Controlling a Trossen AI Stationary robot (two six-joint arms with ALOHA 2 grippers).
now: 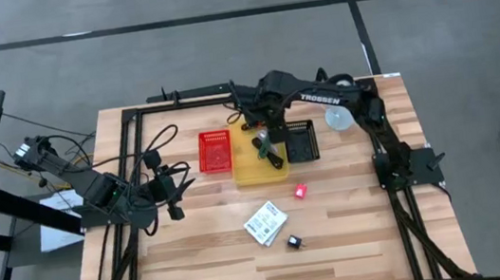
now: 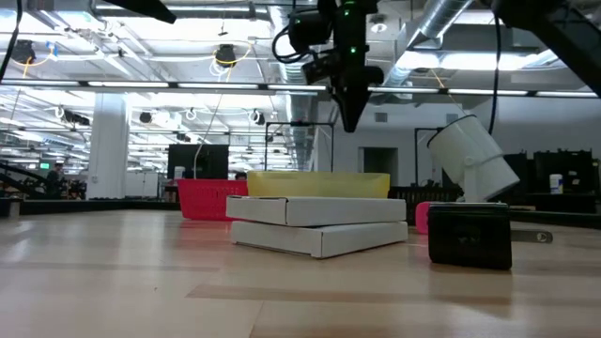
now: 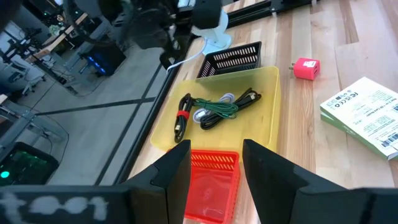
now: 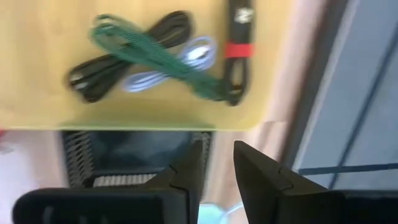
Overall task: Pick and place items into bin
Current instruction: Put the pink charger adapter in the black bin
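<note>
A yellow tray (image 1: 256, 170) near the table's middle holds a bundle of black, green and white cables (image 3: 214, 109); one black cable carries a red band (image 4: 239, 50). My right gripper (image 1: 264, 140) hangs above this tray, pointing down, with a narrow open gap (image 4: 217, 165) and nothing between the fingers. A white printed packet (image 1: 266, 224), a pink-red piece (image 1: 300, 191) and a small black block (image 1: 294, 242) lie on the wood nearer the near edge. My left gripper (image 1: 177, 182) waits open (image 3: 217, 168) at the table's left, facing the trays.
A red mesh basket (image 1: 215, 151) stands left of the yellow tray and a black mesh basket (image 1: 300, 140) right of it. A white cylinder-shaped object (image 1: 338, 117) sits beyond the black basket. Dark frame rails (image 1: 129, 164) run along the table's left, far and right sides.
</note>
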